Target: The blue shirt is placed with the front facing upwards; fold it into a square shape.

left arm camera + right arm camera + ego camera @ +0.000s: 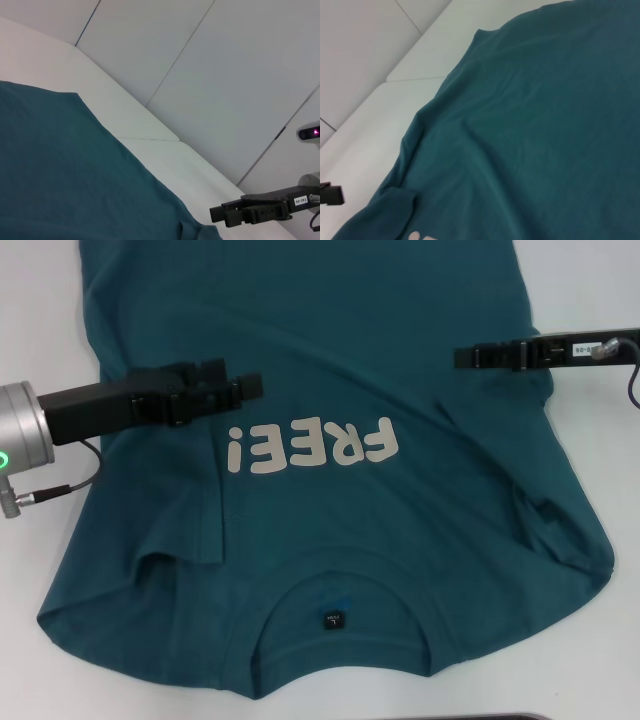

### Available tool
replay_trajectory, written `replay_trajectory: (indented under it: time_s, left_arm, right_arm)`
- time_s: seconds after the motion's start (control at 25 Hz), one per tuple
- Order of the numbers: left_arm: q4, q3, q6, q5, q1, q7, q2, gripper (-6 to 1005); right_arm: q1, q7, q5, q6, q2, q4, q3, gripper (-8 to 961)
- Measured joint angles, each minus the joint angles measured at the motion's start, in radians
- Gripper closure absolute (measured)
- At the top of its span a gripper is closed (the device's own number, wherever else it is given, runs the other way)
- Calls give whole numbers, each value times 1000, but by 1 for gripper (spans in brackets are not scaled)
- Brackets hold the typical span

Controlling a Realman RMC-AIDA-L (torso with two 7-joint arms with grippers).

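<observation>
Near edge first: blue shirt (330, 440) is laid front-up on the white worktop (40, 300), collar toward the robot, small black neck label (332, 621) seen inside the round ribbed collar (340, 570). Text on the label can't be read. White "FREE!" lettering (312, 446) is seen upside down from the head view. Both sleeves are folded in over the body; the fabric is creased near the right sleeve. Hem is cut off by the far edge of the head view, and a dark object at the near edge is mostly cropped.

Mid-shirt: left gripper (250, 386) is positioned over the left chest area, beside the lettering; it is open. Right gripper (462, 356) is held over the shirt's right edge; its state can't be told, and contact with fabric is unclear for both.
</observation>
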Motion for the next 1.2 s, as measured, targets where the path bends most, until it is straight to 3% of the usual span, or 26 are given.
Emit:
replay_trajectory:
  time_s: [0.04, 0.12, 0.36, 0.72, 1.2]
  left_arm:
    - [0, 0, -1, 0, 0, 0, 0, 186]
    - [0, 0, -1, 0, 0, 0, 0, 186]
    - [0, 0, -2, 1, 1, -1, 1, 186]
    - [0, -4, 2, 1, 5, -7, 2, 186]
    - [0, 0, 7, 0, -3, -7, 2, 185]
  right_arm:
    - [2, 0, 1, 8, 1, -2, -3, 766]
    - [2, 1, 3, 7, 2, -10, 1, 517]
    - [-51, 13, 13, -48, -21, -31, 18, 398]
    - [-172, 44, 14, -66, -51, -28, 20, 397]
    - [-211, 54, 10, -61, -43, -5, 22, 397]
